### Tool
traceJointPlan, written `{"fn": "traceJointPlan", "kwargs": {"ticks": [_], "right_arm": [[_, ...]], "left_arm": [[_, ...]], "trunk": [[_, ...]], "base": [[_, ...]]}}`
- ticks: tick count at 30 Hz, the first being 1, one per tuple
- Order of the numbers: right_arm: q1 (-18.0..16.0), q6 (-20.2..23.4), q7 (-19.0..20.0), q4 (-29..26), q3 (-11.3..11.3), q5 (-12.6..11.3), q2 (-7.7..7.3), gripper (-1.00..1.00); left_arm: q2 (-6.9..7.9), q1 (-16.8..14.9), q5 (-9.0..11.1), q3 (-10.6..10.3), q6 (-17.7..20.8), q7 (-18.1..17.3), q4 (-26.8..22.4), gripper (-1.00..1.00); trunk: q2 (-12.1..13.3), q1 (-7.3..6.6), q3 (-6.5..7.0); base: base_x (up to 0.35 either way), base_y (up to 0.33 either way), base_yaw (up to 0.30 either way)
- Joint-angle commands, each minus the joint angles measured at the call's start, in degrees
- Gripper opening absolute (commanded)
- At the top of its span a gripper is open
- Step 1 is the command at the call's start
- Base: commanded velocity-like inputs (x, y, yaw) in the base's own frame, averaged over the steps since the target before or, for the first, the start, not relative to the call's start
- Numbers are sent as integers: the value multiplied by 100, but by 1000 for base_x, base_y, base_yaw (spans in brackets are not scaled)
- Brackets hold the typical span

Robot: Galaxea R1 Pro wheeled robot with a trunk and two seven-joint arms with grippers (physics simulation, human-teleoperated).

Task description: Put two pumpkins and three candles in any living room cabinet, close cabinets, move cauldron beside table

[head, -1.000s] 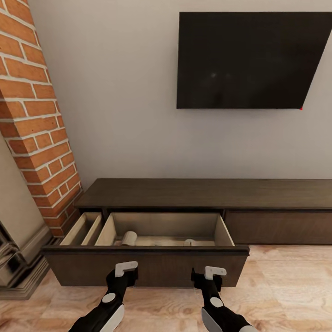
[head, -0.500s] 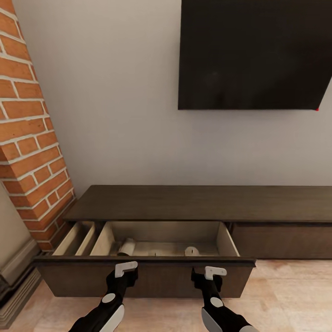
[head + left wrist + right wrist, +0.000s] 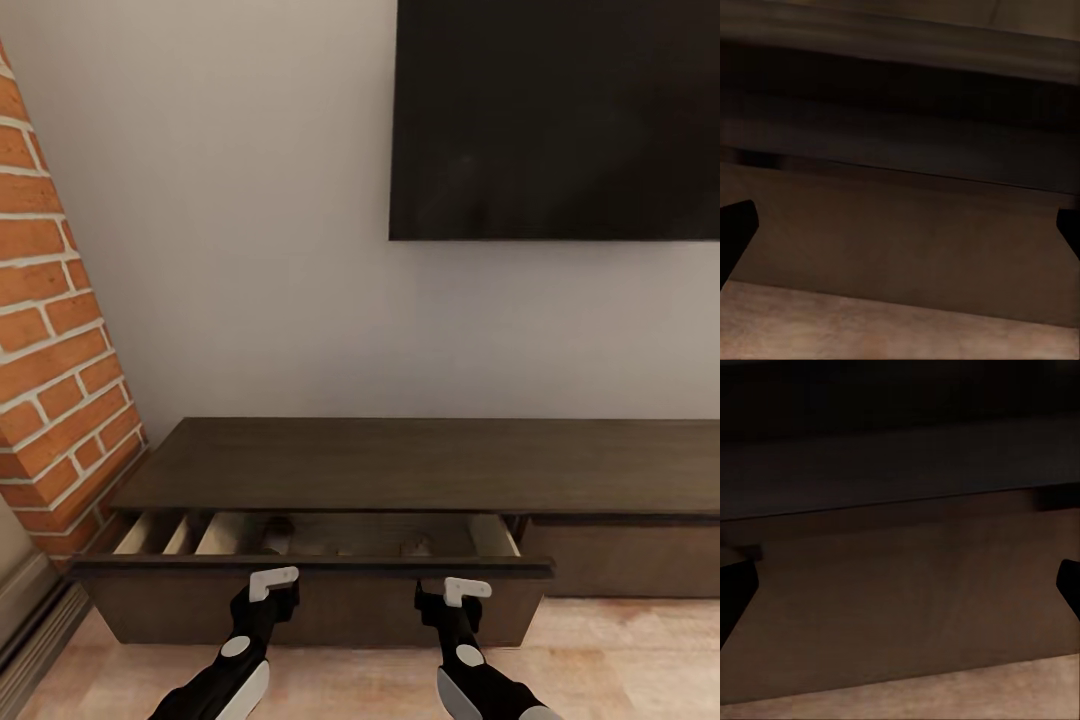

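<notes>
The cabinet [image 3: 420,465] fills the lower half of the frame, its drawer [image 3: 310,590] part open. Left gripper [image 3: 272,592] and right gripper [image 3: 452,598], both spread empty, meet its front; push evenly so it slides square
</notes>
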Motion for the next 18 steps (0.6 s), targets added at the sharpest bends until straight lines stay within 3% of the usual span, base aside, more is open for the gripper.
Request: {"fn": "traceJointPlan", "kwargs": {"ticks": [1,18], "right_arm": [[-6,-24,-27,2,52,-44,-1,100],[-6,-24,-27,2,52,-44,-4,100]], "left_arm": [[8,-10,5,-40,-37,43,-10,100],[8,-10,-2,-45,-37,45,-10,100]], "trunk": [[-3,1,-5],[-3,1,-5]], "base": [[258,0,0],[183,0,0]]}}
